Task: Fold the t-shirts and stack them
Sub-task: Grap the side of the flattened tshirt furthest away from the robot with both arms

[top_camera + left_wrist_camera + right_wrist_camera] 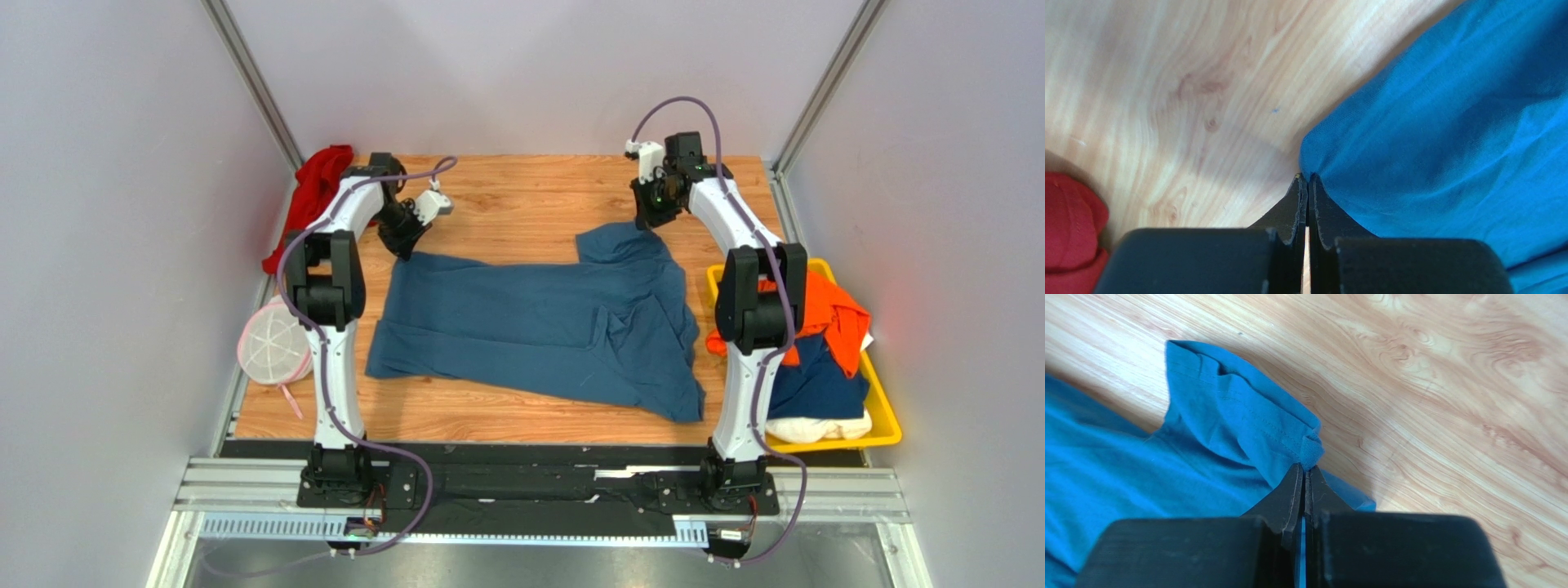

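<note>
A large slate-blue t-shirt lies spread across the wooden table, with folds at its right end. My left gripper is at the shirt's far-left corner. In the left wrist view the left gripper is shut, and the blue t-shirt puckers into its tips. My right gripper is at the far-right sleeve. In the right wrist view the right gripper is shut on the sleeve hem, and blue cloth shows between the fingers. Orange, navy and cream t-shirts are heaped on the right.
The heaped shirts sit in a yellow tray at the table's right edge. A red cloth is bunched at the far-left corner and also shows in the left wrist view. A round white-and-pink mesh disc lies at the left edge.
</note>
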